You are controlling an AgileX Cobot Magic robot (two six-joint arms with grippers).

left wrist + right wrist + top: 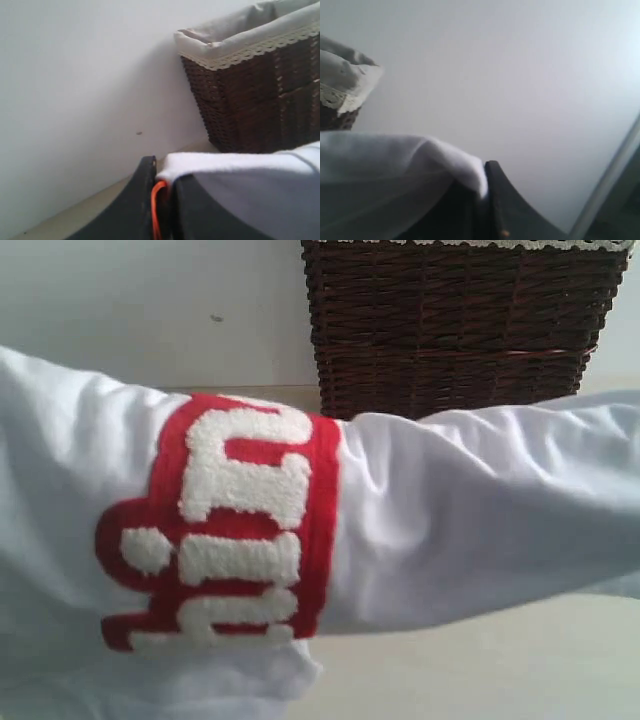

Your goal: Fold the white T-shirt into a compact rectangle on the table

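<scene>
The right tool (484,196) has its dark jaws pressed together on an edge of the white T-shirt (385,170). One dark finger (496,200) shows bare beside the pinched hem, and the other is hidden under the cloth. The fabric rises to a soft rounded fold at the grip and spreads away from it in smooth, shaded drapes. Beyond the shirt appears a corner of a dark wicker basket (331,119) with a cream, lace-edged liner (345,75) folded over its rim. A plain pale wall (510,75) fills the background, crossed at one edge by a slanted light strip (615,170).
</scene>
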